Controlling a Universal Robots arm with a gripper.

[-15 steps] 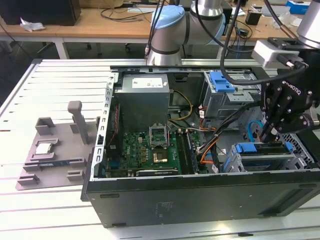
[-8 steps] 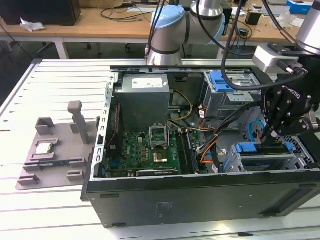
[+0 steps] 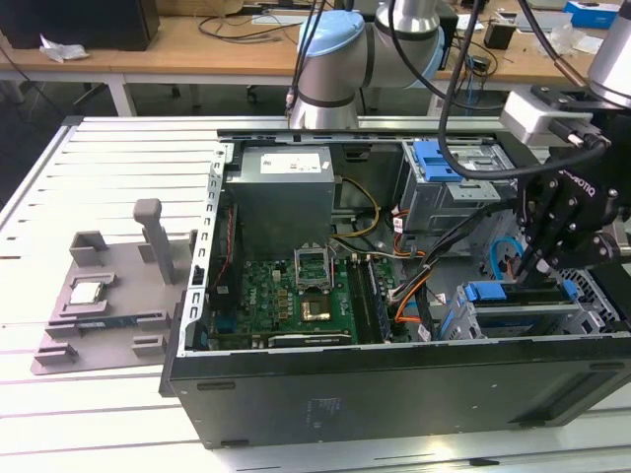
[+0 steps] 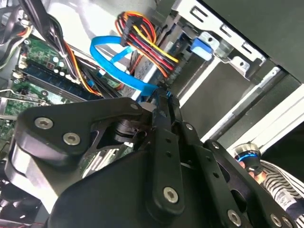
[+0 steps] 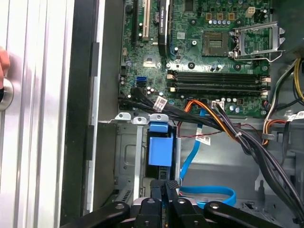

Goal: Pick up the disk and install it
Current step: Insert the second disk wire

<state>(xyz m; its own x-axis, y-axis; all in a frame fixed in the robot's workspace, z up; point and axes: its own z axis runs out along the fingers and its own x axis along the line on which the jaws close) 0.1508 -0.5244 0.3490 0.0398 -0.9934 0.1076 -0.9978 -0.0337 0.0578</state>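
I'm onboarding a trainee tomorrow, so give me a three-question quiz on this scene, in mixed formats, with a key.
1. True or false: the case lies open, with its motherboard exposed.
2. In the exterior view, the gripper hangs over: A) the grey tray; B) the drive bay at the view's right; C) the power supply.
3. Fill in: the flat cable near the gripper is ___ in colour.
Key: 1 true; 2 B; 3 blue.
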